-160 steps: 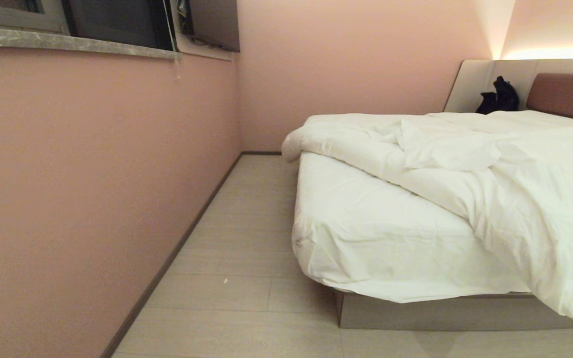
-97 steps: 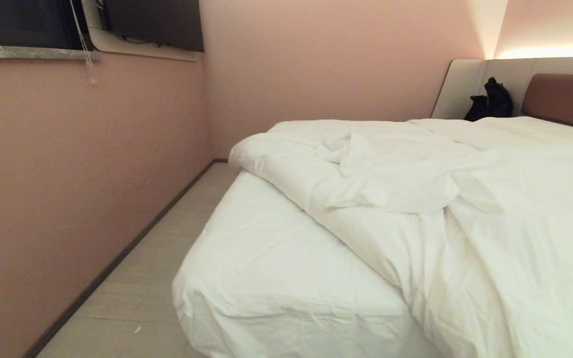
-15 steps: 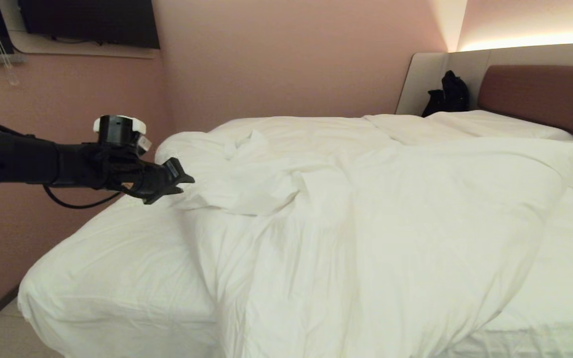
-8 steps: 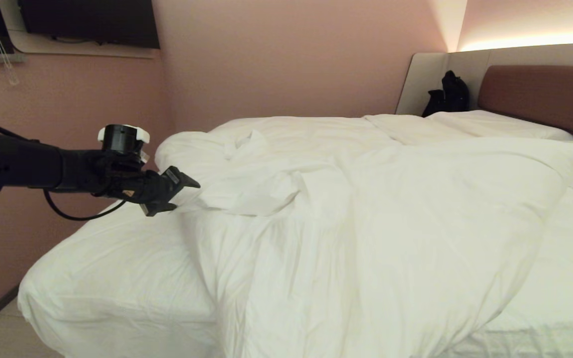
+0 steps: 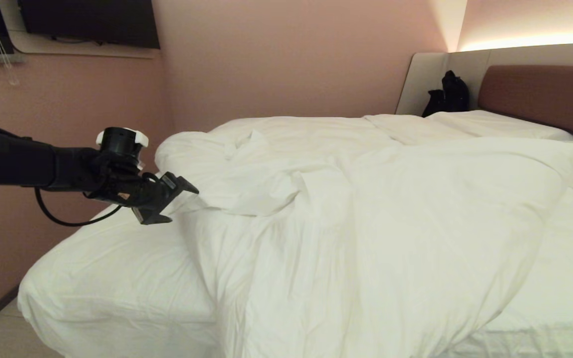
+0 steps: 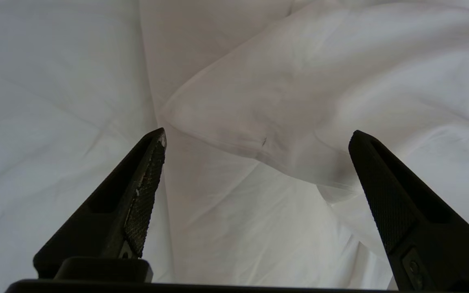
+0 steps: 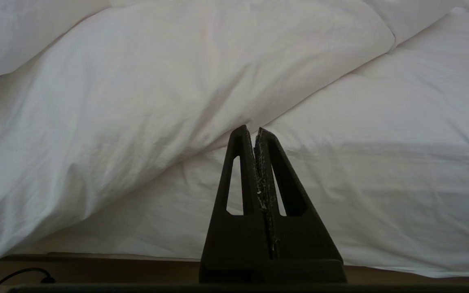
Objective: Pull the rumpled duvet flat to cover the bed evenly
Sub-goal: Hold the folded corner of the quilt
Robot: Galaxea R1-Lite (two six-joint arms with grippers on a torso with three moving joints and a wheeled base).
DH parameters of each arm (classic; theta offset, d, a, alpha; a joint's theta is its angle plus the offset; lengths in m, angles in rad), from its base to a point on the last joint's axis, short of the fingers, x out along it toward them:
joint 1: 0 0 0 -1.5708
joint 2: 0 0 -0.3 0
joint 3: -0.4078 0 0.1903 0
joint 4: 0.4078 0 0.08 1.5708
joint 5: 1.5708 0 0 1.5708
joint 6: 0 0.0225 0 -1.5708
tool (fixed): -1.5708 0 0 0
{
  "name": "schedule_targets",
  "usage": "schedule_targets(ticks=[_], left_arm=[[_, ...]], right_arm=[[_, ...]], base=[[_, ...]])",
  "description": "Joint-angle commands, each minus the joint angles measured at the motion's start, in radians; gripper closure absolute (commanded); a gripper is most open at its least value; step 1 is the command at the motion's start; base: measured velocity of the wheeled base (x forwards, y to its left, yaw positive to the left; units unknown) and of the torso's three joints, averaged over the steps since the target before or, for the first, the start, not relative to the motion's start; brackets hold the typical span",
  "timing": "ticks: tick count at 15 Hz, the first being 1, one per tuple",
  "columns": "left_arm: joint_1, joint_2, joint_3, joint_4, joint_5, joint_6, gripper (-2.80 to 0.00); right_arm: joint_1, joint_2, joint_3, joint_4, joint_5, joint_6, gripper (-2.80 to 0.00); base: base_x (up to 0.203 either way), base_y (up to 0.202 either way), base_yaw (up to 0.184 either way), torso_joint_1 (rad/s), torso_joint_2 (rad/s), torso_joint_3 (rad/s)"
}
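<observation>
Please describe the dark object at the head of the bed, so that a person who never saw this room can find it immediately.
Look at the bed and follow it back to the brown headboard. In the pale surround panel beside the headboard sits a small black bag. It is the only dark thing among the white bedding.

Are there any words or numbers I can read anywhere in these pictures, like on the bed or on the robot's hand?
None: no readable text shows.
The duvet and the bed are plain white.
The left gripper is black with small label-like patches, too small to read, and the right gripper is plain black.
The dark bag by the headboard shows no lettering.
</observation>
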Motion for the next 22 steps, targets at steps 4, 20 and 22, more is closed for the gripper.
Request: schedule_targets(ticks=[4, 20, 22], left_arm=[[-0.019, 0.013, -0.016, -0.006, -0.008, -0.002, -2.80], [-0.092, 0.134, -0.187, -0.013, -0.015, -0.007, -2.80], [-0.107, 0.133, -0.195, -0.013, -0.015, -0.005, -2.80]], right_arm=[[0.001, 0.000, -0.001, 0.000, 0.001, 0.000, 0.00], [0.000, 0.000, 0.001, 0.000, 0.001, 0.000, 0.00], [0.001, 0.000, 0.001, 0.000, -0.001, 0.000, 0.00]], base=[[0.000, 0.000, 0.000, 0.000, 0.00, 0.000], [0.000, 0.000, 0.000, 0.000, 0.00, 0.000], [0.000, 0.000, 0.000, 0.000, 0.00, 0.000]])
